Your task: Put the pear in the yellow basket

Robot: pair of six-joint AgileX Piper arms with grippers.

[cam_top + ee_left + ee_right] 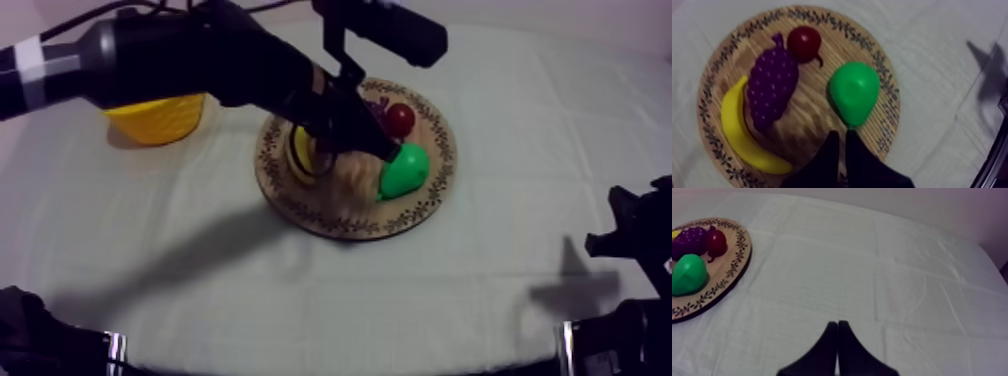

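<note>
No writing to read anywhere, honestly. The rim of the wooden board (887, 85) has a leafy pattern, not letters. The yellow basket (160, 118) is just plain.

Our arms are chunky and mostly black. The left arm (180, 55) wears a white band, and the left gripper (842, 133) and right gripper (837, 323) have slim, tapered black fingers.

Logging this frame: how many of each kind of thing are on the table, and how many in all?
pear: 1
banana: 1
bunch of grapes: 1
small red fruit: 1
wooden board: 1
yellow basket: 1
Total: 6
</note>
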